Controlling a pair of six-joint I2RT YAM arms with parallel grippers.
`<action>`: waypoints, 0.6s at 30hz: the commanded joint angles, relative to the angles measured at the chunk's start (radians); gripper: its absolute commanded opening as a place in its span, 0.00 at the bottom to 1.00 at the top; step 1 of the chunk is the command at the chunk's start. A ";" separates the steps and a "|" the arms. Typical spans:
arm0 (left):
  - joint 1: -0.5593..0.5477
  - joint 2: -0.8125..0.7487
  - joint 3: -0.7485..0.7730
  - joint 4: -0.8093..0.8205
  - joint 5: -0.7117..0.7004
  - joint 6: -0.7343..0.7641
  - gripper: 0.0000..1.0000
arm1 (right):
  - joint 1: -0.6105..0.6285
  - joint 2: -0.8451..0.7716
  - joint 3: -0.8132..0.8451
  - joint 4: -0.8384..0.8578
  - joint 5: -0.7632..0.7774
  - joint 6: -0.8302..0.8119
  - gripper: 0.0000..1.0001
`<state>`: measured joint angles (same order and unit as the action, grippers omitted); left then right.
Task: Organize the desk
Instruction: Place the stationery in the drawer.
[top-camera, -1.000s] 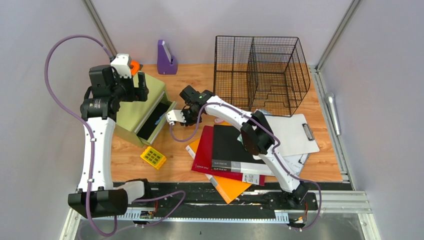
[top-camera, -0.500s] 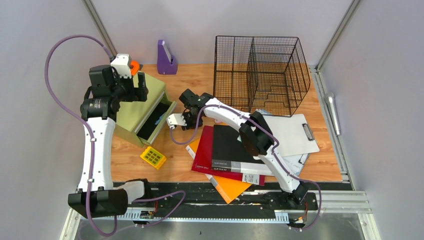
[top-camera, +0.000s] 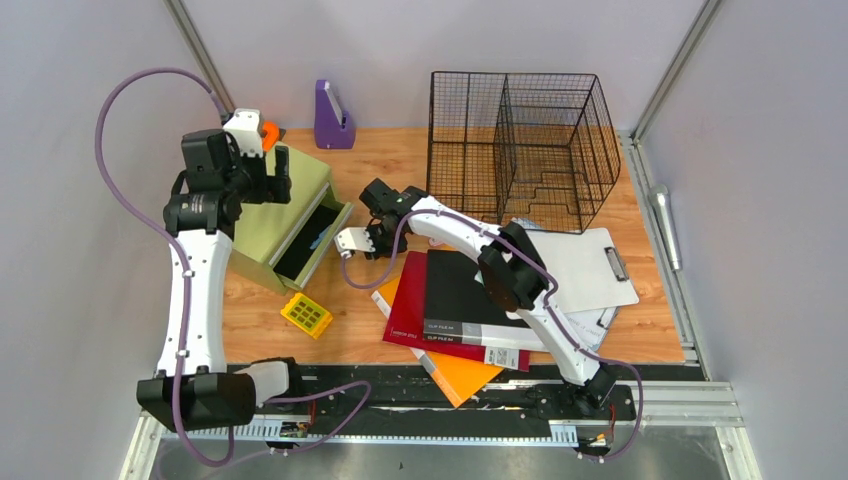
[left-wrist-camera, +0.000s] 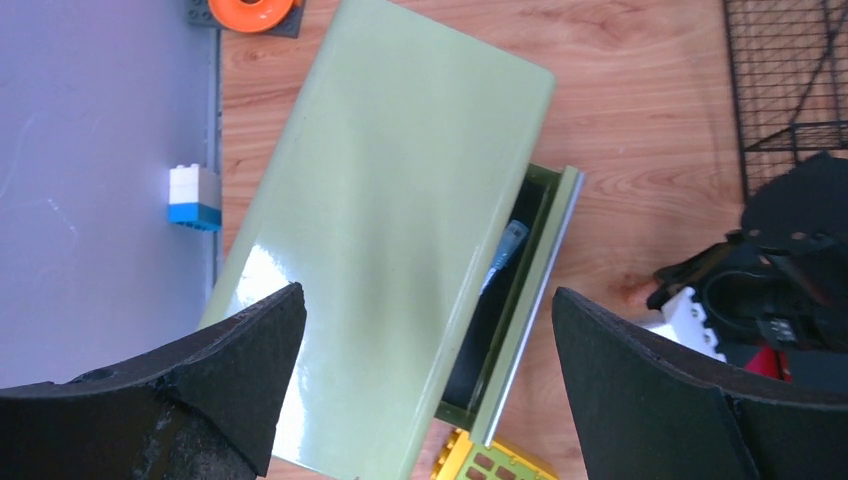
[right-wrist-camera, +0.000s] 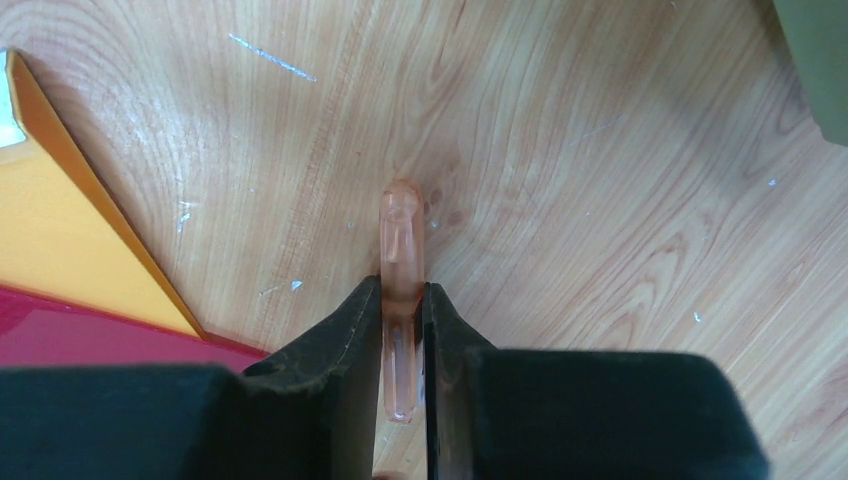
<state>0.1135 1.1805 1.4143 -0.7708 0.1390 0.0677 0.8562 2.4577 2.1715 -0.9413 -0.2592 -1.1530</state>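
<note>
- Down by the arm bases, an orange folder (top-camera: 465, 375) poked out from under a red folder (top-camera: 403, 310) and a black clip file (top-camera: 460, 295), all stacked to the near right of the right gripper (top-camera: 352, 242).
- A yellow studded block (top-camera: 306, 314) lay on the near left of that gripper, well apart from it.
- And there was the pinch: the right gripper's fingers (right-wrist-camera: 350, 330) were pressed onto a translucent pink stick (right-wrist-camera: 402, 230), whose end jutted out past the fingertips over bare wood. Whether it touched the wood, I could not tell.
- The desk (top-camera: 400, 160), light wood grain, lay beneath both grippers.
- The left gripper (left-wrist-camera: 425, 300) hung spread wide above a green drawer box (left-wrist-camera: 380, 230), holding nothing.
- The drawer stood ajar on the side facing the right gripper, with a blue item (left-wrist-camera: 510, 245) inside.
- Left of the left gripper sat a white-and-blue brick (left-wrist-camera: 194, 195); beyond it, an orange tape roll (left-wrist-camera: 250, 8).
- A clipboard (top-camera: 590, 265) lay far right of the right gripper.
- Farthest off stood a black wire basket (top-camera: 520, 140) and a purple holder (top-camera: 333, 118).
</note>
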 joint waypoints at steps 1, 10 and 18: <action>0.035 0.058 0.016 0.020 -0.083 0.063 1.00 | -0.004 -0.031 0.018 -0.005 -0.024 0.035 0.00; 0.186 0.231 0.131 -0.006 0.017 0.061 1.00 | -0.003 -0.107 0.102 0.007 -0.133 0.148 0.00; 0.221 0.336 0.148 -0.001 0.079 0.015 1.00 | 0.015 -0.134 0.151 0.057 -0.132 0.164 0.00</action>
<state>0.3252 1.4899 1.5375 -0.7826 0.1596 0.1085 0.8581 2.4031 2.2650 -0.9363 -0.3534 -1.0134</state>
